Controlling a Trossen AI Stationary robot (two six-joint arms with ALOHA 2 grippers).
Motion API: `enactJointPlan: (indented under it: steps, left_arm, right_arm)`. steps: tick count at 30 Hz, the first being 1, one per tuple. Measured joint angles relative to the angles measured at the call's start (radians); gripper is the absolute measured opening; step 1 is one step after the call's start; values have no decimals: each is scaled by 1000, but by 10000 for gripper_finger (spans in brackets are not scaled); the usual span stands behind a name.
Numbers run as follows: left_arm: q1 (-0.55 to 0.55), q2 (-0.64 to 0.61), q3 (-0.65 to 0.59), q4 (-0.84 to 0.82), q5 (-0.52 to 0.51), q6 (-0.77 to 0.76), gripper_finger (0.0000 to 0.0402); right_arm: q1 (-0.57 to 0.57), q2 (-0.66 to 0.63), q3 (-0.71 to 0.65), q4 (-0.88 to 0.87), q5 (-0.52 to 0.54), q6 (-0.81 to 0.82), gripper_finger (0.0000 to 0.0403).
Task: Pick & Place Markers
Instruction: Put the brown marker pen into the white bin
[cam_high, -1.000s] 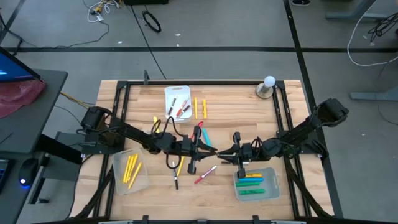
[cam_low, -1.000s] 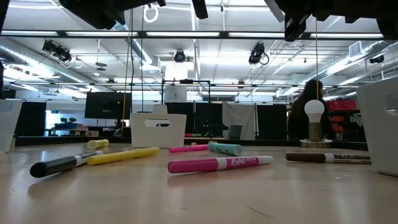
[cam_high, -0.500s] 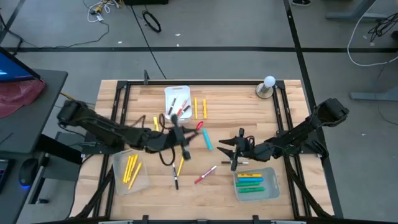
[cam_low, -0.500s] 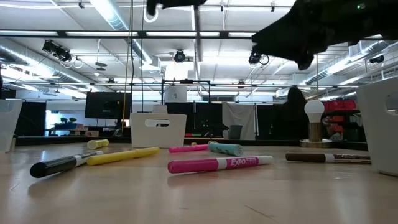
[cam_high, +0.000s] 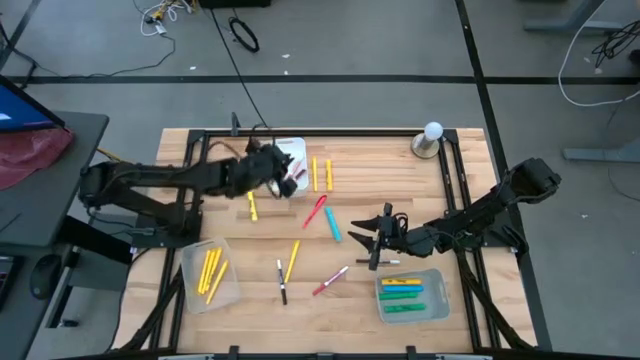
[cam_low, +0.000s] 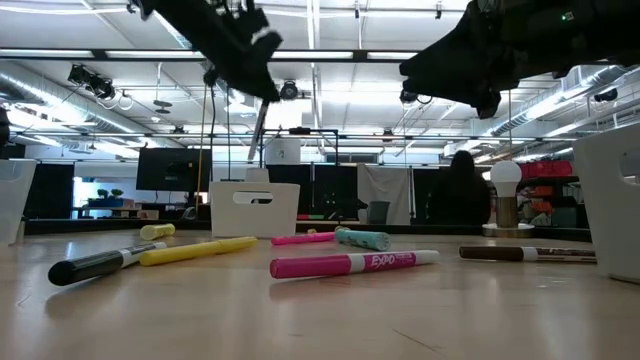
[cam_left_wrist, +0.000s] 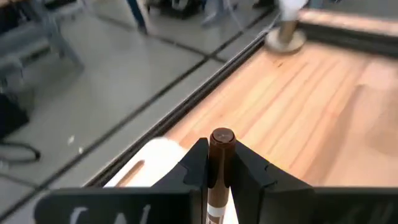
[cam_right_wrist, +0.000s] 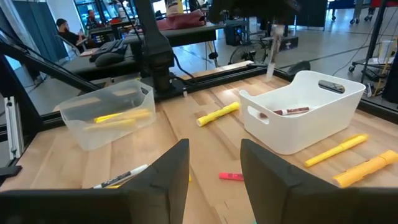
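Note:
My left gripper (cam_high: 281, 168) hovers over the white tray (cam_high: 288, 147) at the table's far side, shut on a brown-capped marker (cam_left_wrist: 221, 142). The same marker (cam_low: 258, 124) hangs below the gripper (cam_low: 249, 58) in the low view. The tray holds red markers (cam_high: 296, 178). My right gripper (cam_high: 373, 240) stands open and roughly level above the table's middle right, with nothing between its fingers (cam_right_wrist: 163, 177). Loose markers lie flat on the table: red (cam_high: 316, 209), light blue (cam_high: 331, 223), yellow (cam_high: 292, 260), black (cam_high: 281, 281) and pink (cam_high: 330, 281). My left gripper pinches the marker between its two fingers (cam_left_wrist: 196, 163), just below the brown cap end (cam_left_wrist: 222, 135). The fingers come from the table's left, slanting a little downward. The marker hangs nearly upright below them (cam_right_wrist: 272, 57), clear of the white tray.
A clear tray with green markers (cam_high: 410, 296) sits near the front right, a clear tray with yellow markers (cam_high: 209, 273) near the front left. Two yellow markers (cam_high: 320, 173) lie beside the white tray, another (cam_high: 252, 206) left of centre. A lamp bulb (cam_high: 431, 133) stands at the far right.
My left gripper has swung from the table's middle toward the far edge and slightly down, tipping from pointing down to nearly level, carrying the marker over the white tray. My right gripper has opened and tipped up from a downward slant to nearly level.

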Motion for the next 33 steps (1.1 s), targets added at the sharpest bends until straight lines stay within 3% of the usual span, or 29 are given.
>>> enactJointPlan:
  steps: [11,23,33]
  left_arm:
    - [213,113,-24,-41,251,-81,48]
    - [229,347,-25,45,260,-101,55]
    - [229,414,-25,65,260,-102,59]
  right_arm:
    - [-5,0,-1,-14,-1,3,146]
    - [-5,0,-1,-16,-9,16,146]
    - [-5,0,-1,-18,-9,18,146]
